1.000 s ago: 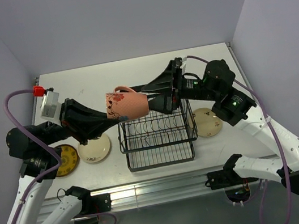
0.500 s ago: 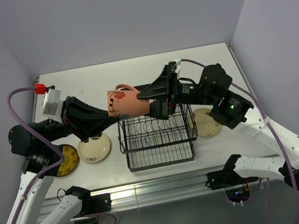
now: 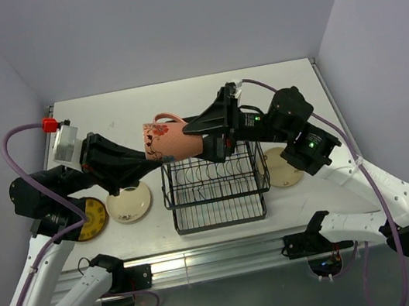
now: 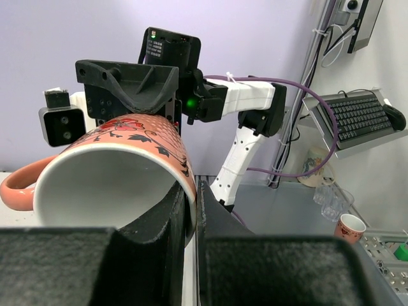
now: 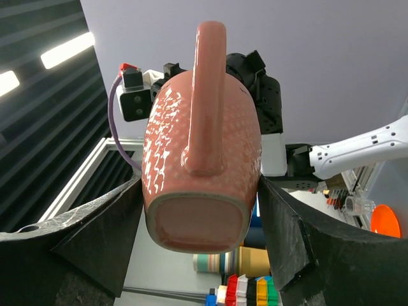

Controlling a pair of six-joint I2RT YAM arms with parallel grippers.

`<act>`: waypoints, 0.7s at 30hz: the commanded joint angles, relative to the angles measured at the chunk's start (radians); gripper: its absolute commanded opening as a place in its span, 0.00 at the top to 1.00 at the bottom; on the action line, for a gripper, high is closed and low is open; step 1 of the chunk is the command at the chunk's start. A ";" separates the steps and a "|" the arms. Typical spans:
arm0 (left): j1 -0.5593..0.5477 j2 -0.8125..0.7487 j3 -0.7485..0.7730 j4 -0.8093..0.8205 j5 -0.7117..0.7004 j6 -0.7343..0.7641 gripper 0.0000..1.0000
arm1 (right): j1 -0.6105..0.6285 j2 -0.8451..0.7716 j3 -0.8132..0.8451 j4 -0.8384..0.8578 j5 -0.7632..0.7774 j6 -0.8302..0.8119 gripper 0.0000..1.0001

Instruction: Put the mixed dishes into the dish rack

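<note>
At the left, a yellow plate [image 3: 91,217] with a dark pattern lies flat on the white table [image 3: 280,85], half under the left arm. Just beside it lies a round cream plate [image 3: 130,205] with small marks on its face.

The left gripper [image 3: 160,159] pinches the wall of the mug [image 3: 172,141] at its mouth. In the left wrist view one finger [image 4: 162,217] is inside the rim and the other is outside, pressed close together with only the thin wall between them. The mug is in the air, lying on its side above the far edge of the rack [image 3: 214,189]. Its mouth points left and its bottom points right. It is pink and shiny, white inside, with red flowers near the rim, a fine dotted texture on the body and a loop handle of the same pink on the far upper side.

The rack is a black wire rectangle standing on the table, with a row of curved prongs across it.

The right gripper [image 3: 203,132] is spread wide, with one black finger [image 5: 108,217] on each side of the mug's flat bottom end. They are just beside its sides; I cannot tell if they press it.

At the right of the rack, a second cream plate [image 3: 286,169] lies flat, partly hidden by the right arm.
</note>
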 commanded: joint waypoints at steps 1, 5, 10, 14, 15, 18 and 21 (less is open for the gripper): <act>-0.003 -0.011 0.004 0.106 -0.004 -0.010 1.00 | 0.025 0.018 0.039 0.069 0.013 0.005 0.21; -0.003 -0.005 0.006 0.104 0.001 -0.006 1.00 | 0.036 0.028 0.057 0.059 0.019 -0.006 0.20; -0.003 -0.001 -0.003 0.129 0.004 -0.023 1.00 | 0.039 0.037 0.064 0.058 0.017 -0.006 0.19; -0.003 -0.001 -0.003 0.120 0.007 -0.017 1.00 | 0.042 0.037 0.053 0.073 0.017 -0.003 0.23; -0.003 -0.001 -0.005 0.120 0.007 -0.018 1.00 | 0.041 0.037 0.048 0.078 0.019 -0.003 0.25; -0.001 0.002 -0.006 0.120 0.015 -0.023 1.00 | 0.041 0.032 0.033 0.102 0.022 -0.003 0.38; -0.003 0.004 -0.003 0.079 0.018 0.002 1.00 | 0.042 0.028 0.028 0.115 0.025 -0.012 0.55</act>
